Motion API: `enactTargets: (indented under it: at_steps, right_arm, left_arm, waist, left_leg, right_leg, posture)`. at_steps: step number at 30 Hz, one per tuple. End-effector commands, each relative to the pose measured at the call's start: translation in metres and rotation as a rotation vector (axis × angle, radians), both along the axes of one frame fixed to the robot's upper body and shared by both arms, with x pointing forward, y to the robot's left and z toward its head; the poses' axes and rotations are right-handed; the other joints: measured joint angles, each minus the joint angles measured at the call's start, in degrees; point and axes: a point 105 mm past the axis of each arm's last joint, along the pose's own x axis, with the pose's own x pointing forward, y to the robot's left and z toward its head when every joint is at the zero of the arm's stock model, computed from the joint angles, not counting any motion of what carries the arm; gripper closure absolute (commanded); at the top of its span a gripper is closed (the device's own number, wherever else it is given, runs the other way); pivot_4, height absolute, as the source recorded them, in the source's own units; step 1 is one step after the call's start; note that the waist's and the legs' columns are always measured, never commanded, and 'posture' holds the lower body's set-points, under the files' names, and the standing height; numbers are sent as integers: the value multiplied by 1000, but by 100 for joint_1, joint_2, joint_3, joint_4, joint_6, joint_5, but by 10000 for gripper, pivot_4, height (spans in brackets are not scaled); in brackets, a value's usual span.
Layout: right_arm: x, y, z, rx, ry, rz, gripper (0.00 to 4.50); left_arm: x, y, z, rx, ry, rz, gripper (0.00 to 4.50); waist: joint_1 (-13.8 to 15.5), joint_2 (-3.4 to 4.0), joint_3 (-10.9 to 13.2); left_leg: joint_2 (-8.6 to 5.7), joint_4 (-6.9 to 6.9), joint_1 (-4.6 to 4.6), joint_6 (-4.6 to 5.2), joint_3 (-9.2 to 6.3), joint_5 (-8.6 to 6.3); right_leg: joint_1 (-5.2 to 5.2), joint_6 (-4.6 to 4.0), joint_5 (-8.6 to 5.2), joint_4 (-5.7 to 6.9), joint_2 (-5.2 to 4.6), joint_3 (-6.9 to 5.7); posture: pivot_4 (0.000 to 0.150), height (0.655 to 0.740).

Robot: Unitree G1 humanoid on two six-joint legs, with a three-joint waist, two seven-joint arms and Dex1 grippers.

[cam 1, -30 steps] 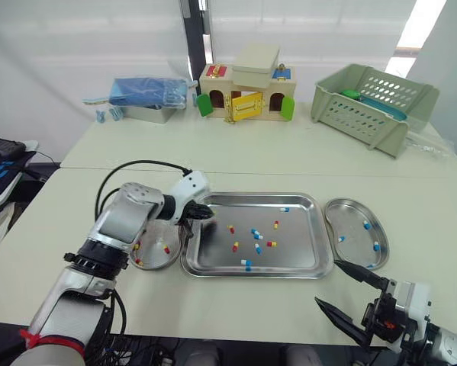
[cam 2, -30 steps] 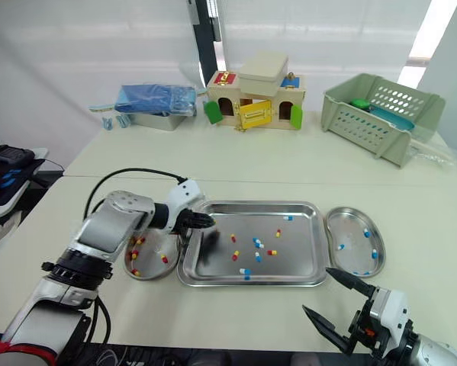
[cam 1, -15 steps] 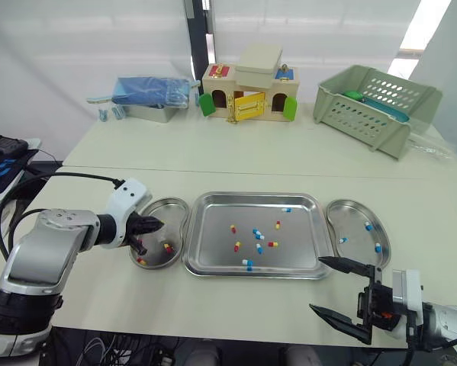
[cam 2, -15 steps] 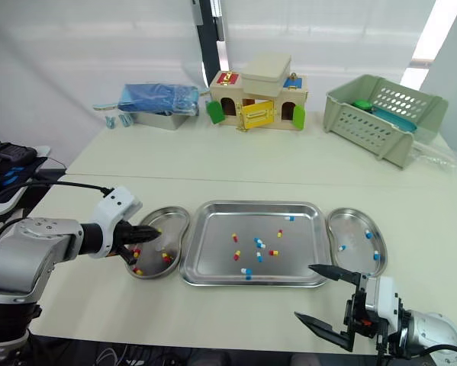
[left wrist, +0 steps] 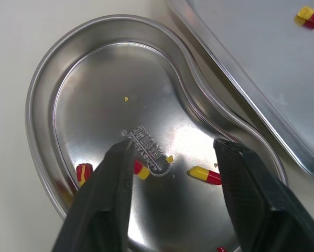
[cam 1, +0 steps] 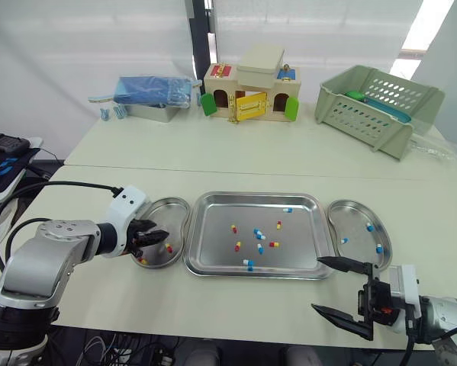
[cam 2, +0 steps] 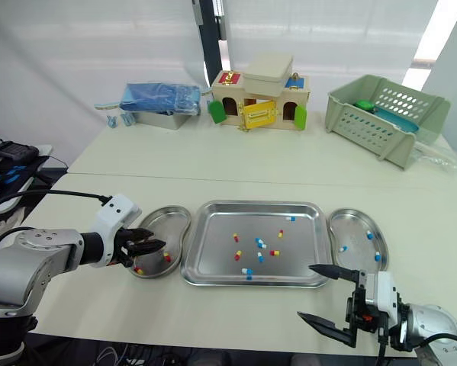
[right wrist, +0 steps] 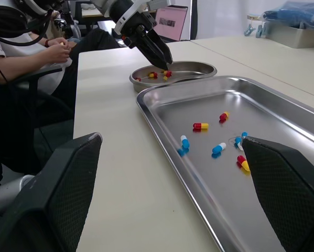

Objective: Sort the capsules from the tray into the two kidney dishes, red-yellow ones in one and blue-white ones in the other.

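Left gripper [cam 1: 153,238] fingers apart, empty over red-yellow dish [cam 1: 172,203], drop step looks done. Right gripper [cam 1: 342,290] fingers apart too. Next: grab another red-yellow capsule [cam 1: 271,244] off tray [cam 1: 251,196].

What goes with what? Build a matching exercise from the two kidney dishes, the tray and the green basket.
1 left kidney dish
2 right kidney dish
3 tray
4 green basket

A both capsule colours mixed
B blue-white capsules
C back right of the table
D red-yellow capsules

Pairs: 1-D, 2-B, 3-A, 4-C
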Motion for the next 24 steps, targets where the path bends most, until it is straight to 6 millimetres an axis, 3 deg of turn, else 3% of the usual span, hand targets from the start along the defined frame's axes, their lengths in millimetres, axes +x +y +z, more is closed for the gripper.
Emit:
enactTargets:
  at_steps: [1,4,9,16,18,24]
  right_arm:
    - [-1,-1,9,22,-24,-8,0]
    - [2,-10,12,22,-23,-52,0]
    - [14,-36,24,-2,-33,-167,0]
    - [25,-102,31,-94,-44,-393,0]
    - [26,-121,28,-116,-33,-458,0]
    - [40,-170,23,-168,-3,-605,0]
  left_arm:
    - [1,3,8,19,-40,-9,8125]
    - [2,9,10,33,-55,-16,283]
    - [1,37,21,40,-115,2,283]
    - [-11,112,41,95,-205,134,283]
    - [-18,131,43,113,-219,188,283]
    - [-41,164,31,160,-197,279,283]
  waist:
    - [1,0,0]
    - [-4,0,0]
    - [-7,0,1]
    - [14,0,2]
    - [5,0,2]
    - [-39,2,4]
  left_leg:
    - [0,0,0,0,0,0]
    - [0,0,-1,-1,0,0]
    - [0,-1,1,0,3,-1]
    - [1,-4,-1,2,4,-3]
    - [0,-6,0,3,6,-4]
    - [2,-9,4,6,15,-6]
  right_leg:
    - [0,0,0,0,0,0]
    - [0,0,0,-1,0,0]
    - [-1,0,0,0,0,3]
    - [-4,-1,0,-2,-1,2]
    - [-4,-1,0,-3,-1,4]
    - [-6,-1,0,-4,-2,11]
  posture:
    - [1500,7400]
    - [1500,7400]
    - [1500,7400]
    - [1500,7400]
    - [1500,7400]
    - [1500,7400]
